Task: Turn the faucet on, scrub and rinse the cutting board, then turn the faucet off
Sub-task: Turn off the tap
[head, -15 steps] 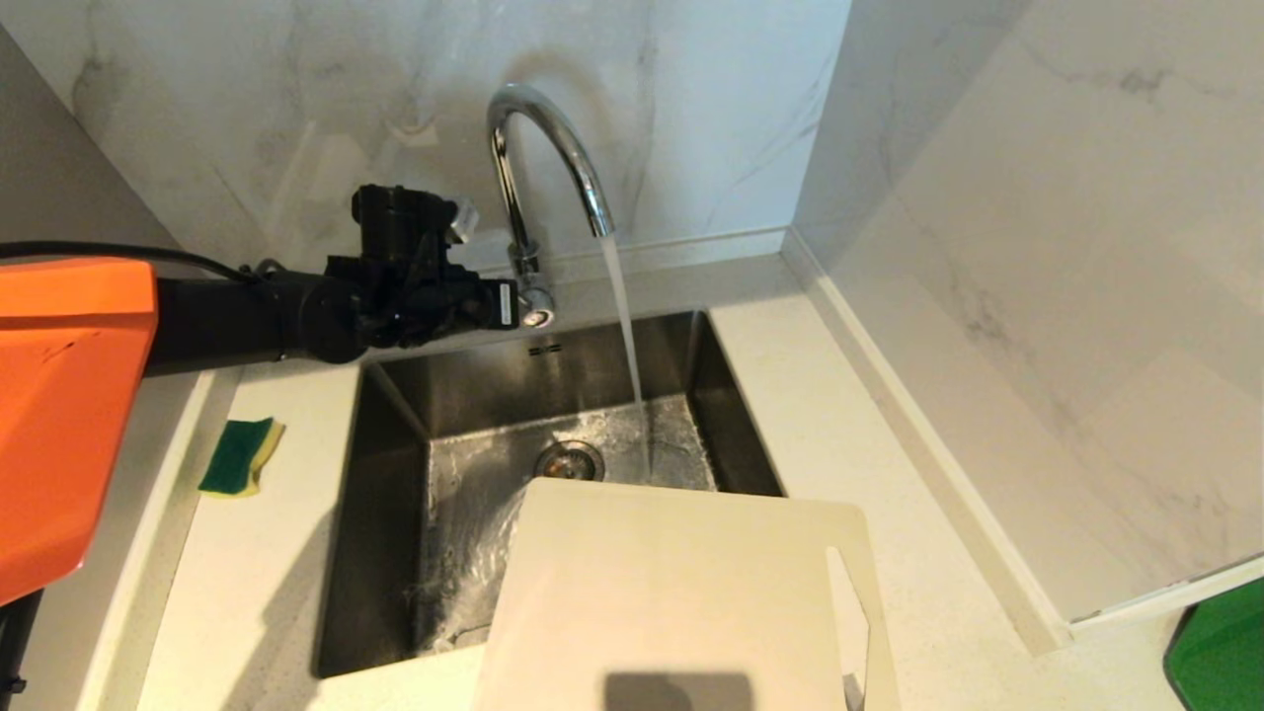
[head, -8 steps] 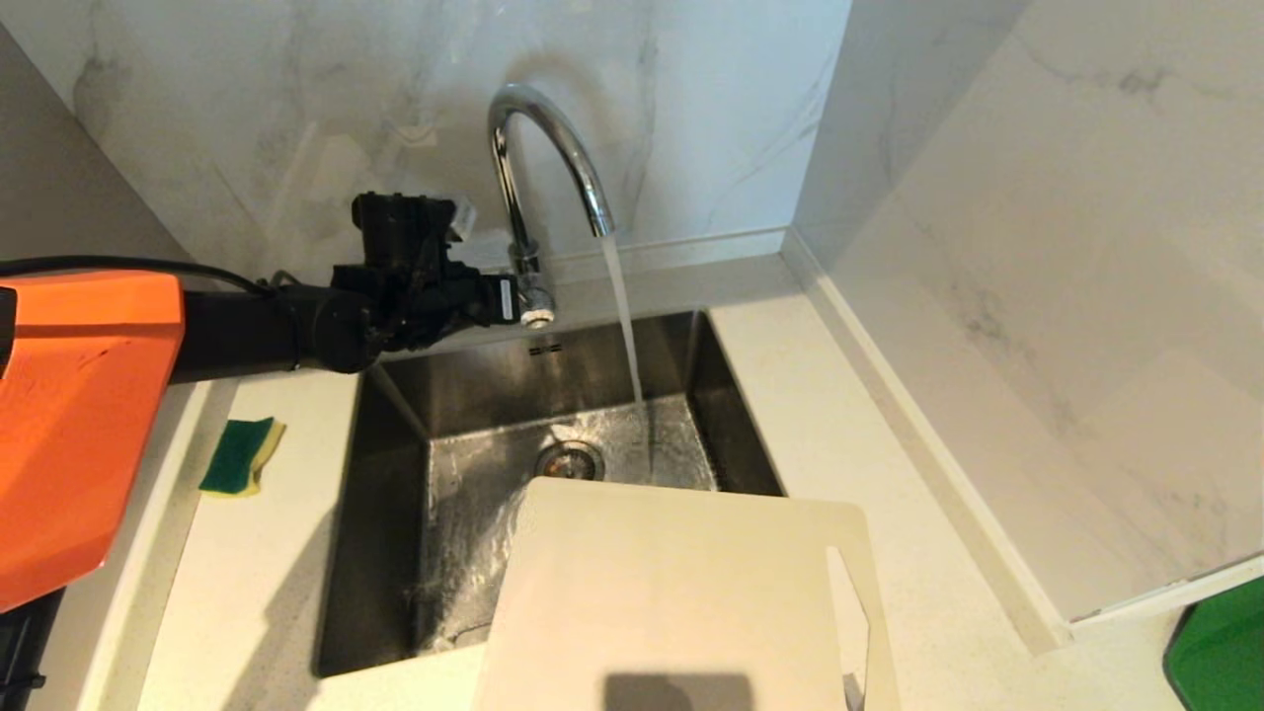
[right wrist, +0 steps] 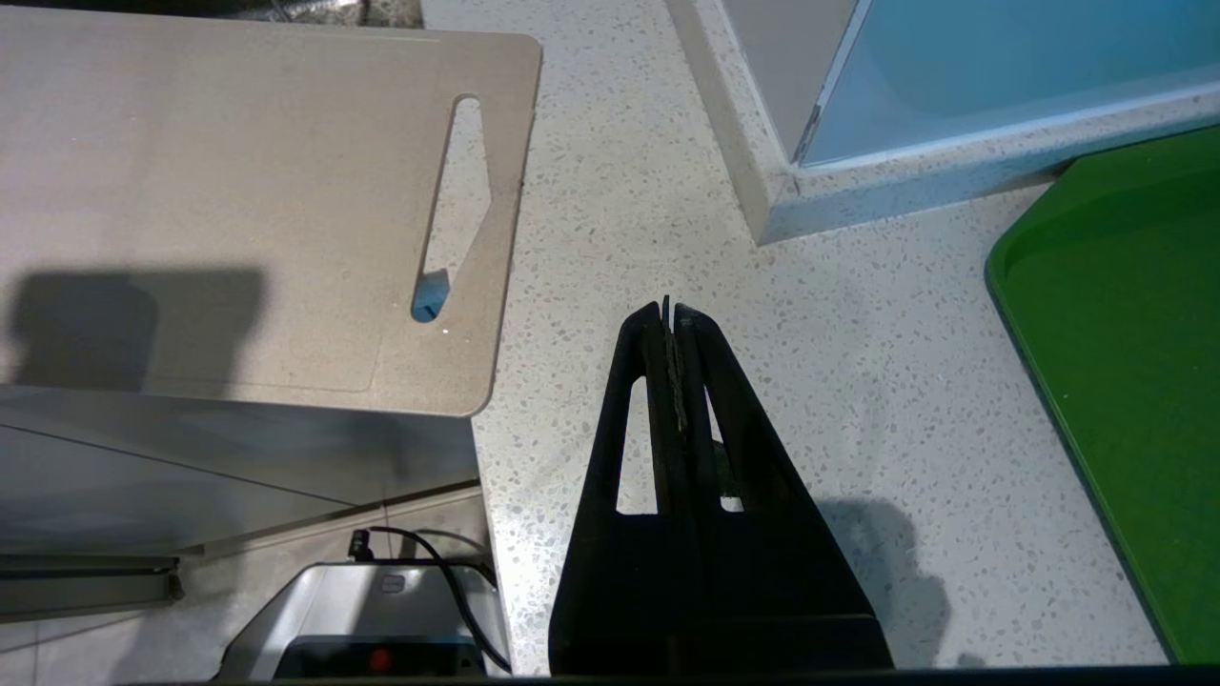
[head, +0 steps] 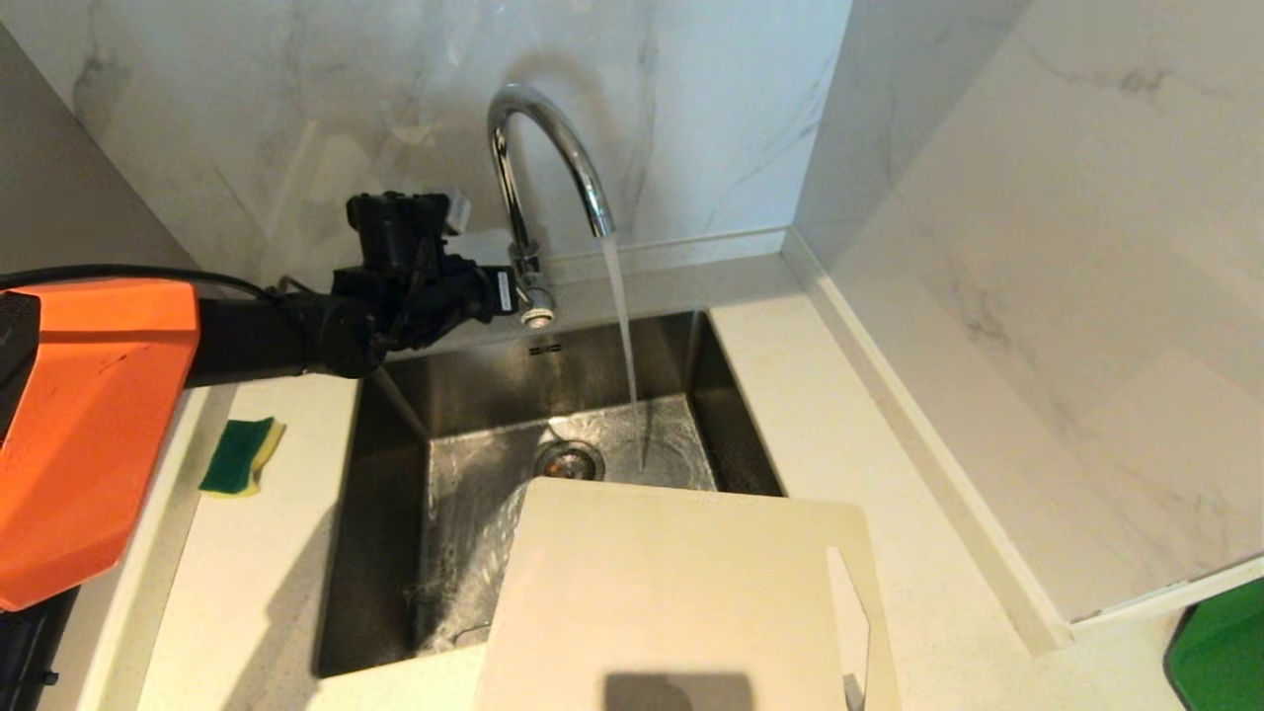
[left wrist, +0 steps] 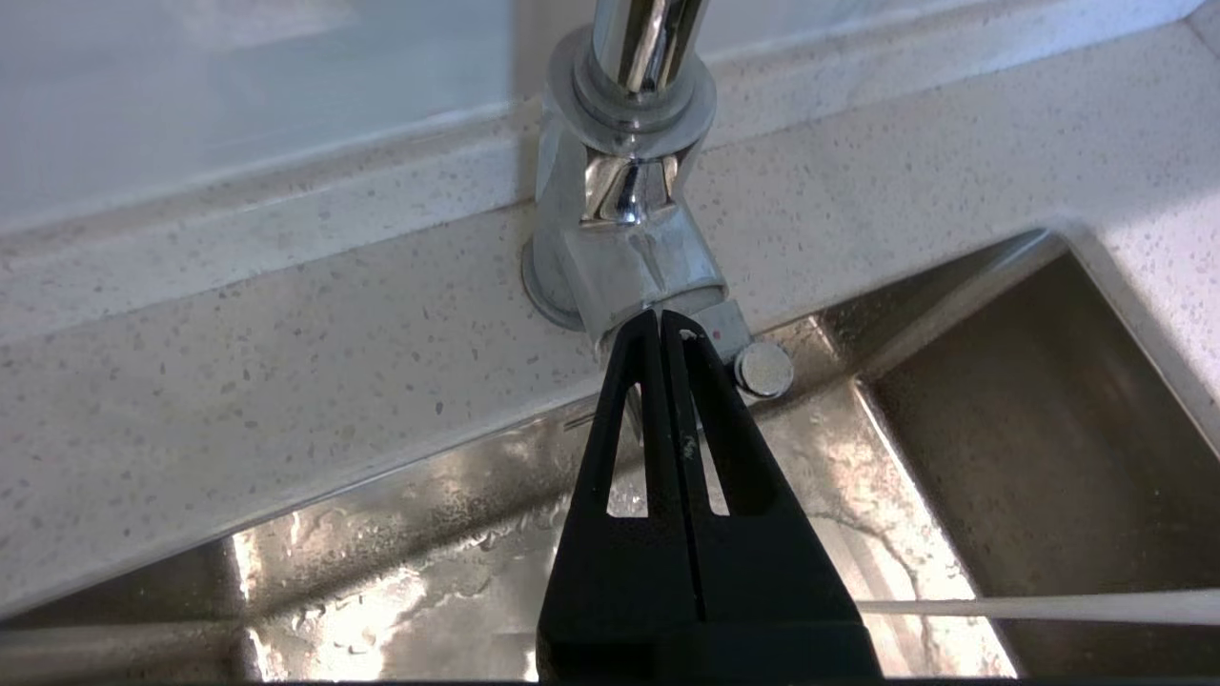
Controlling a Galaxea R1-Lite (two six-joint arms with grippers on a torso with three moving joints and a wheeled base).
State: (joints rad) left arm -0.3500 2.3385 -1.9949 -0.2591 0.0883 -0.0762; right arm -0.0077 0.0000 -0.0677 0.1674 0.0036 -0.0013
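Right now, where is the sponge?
In the head view the sponge lies on the counter left of the sink, below the left arm, apart from the cutting board.

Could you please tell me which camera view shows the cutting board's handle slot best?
The right wrist view: the cutting board shows its whole slot there. The head view cuts the slot off at the edge; the left wrist view shows no board.

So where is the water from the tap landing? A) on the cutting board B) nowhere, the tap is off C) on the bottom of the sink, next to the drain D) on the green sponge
C: the stream from the faucet falls onto the floor of the sink beside the drain, just beyond the far edge of the cutting board; the sponge lies off on the counter.
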